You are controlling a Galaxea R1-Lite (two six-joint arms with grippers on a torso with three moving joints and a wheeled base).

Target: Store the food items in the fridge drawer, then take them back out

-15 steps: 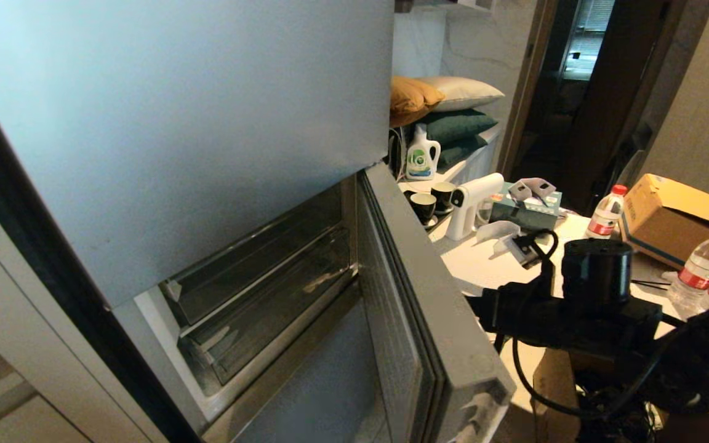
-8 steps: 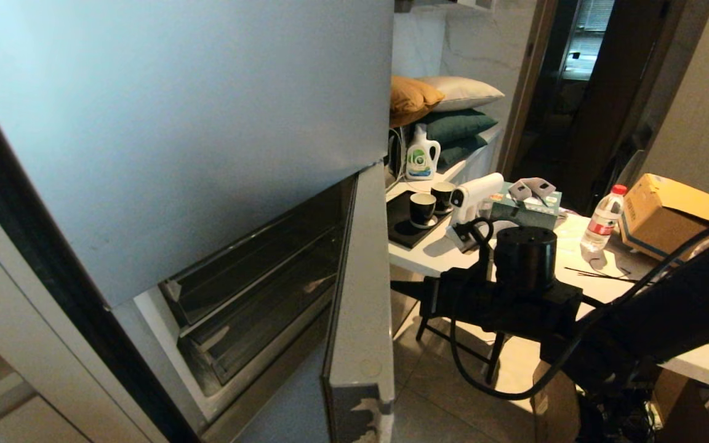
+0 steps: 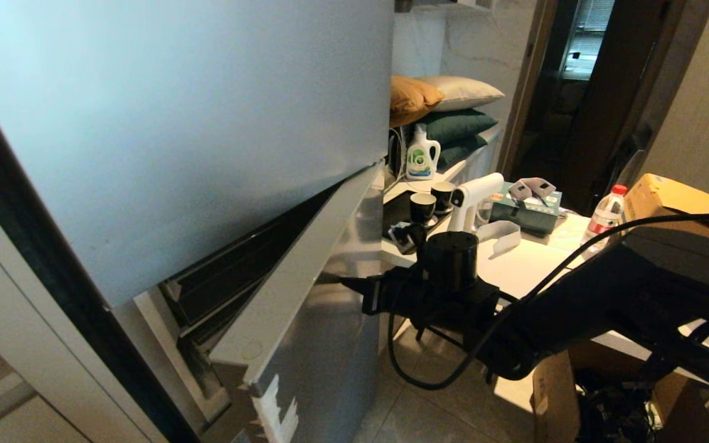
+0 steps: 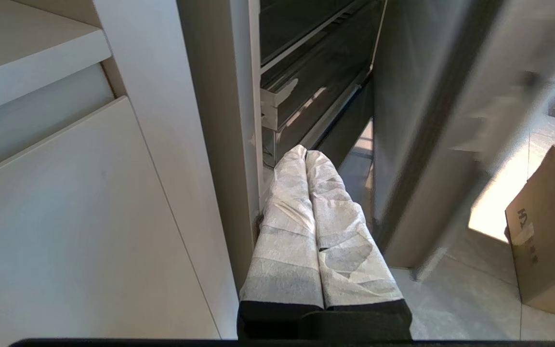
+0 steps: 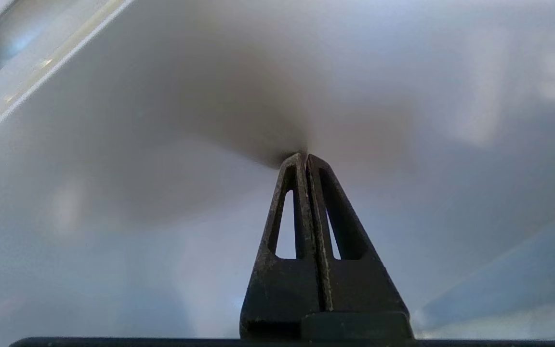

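Note:
The food items are out of view. The silver-grey fridge's lower door (image 3: 317, 320) stands partly ajar. The clear fridge drawer (image 3: 207, 292) shows only as dark slats in the gap behind it, and it appears again in the left wrist view as the fridge drawer (image 4: 306, 91). My right gripper (image 3: 330, 279) is shut and empty, and its tips press on the door's outer face. In the right wrist view my right gripper (image 5: 306, 156) has its tips against the pale door (image 5: 162, 144). My left gripper (image 4: 305, 150), wrapped in white, is shut and empty. It is parked low by the fridge's side wall.
A white table (image 3: 533, 264) to the right carries water bottles (image 3: 604, 218), a white spray gun (image 3: 474, 197), cups (image 3: 422, 206) and a cardboard box (image 3: 668, 197). Another carton (image 3: 554, 394) sits on the floor under it. Beige cabinet panels (image 4: 65, 217) flank the fridge on the left.
The lower fridge door has swung from wide open to nearly closed. My right arm has travelled left with it, its shut gripper against the door's face. The left arm has not moved.

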